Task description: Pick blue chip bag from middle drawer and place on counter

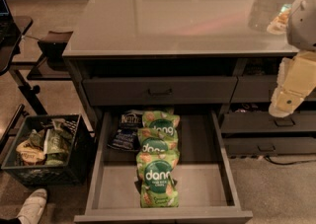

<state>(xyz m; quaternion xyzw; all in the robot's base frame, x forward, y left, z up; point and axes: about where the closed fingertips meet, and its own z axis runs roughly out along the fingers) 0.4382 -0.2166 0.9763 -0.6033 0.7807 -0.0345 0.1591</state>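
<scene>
Found the blue chip bag (124, 131) well to the left of the gripper (283, 108) and lower, lying flat at the back left of the open middle drawer (197, 181). Crinkly dark blue foil; white lettering across the top, not clear enough to read, with a pale panel below. Touched along its right edge a row of green bags (158, 174) running front to back down the drawer, overlapped like shingles, each glossy and rounded, marked "dang" in white on a green disc.

Noted the drawer as a wide, shallow grey box, smooth and matte inside, pulled fully out, its flat front lower than the gripper and to its left.

Saw the gripper itself at the right edge of view, cream and blocky, before the narrower right-hand drawers (269, 122) and just under the counter's edge. It was open.

Found the counter (173, 11) above and left of the gripper: flat, glossy grey, mirroring light. Beneath it, left of the gripper, a shut top drawer (160, 91) with a dark handle.

Far left and lower, a black plastic crate (74, 166) of crumpled packets, with a white shoe (32, 206) below.
</scene>
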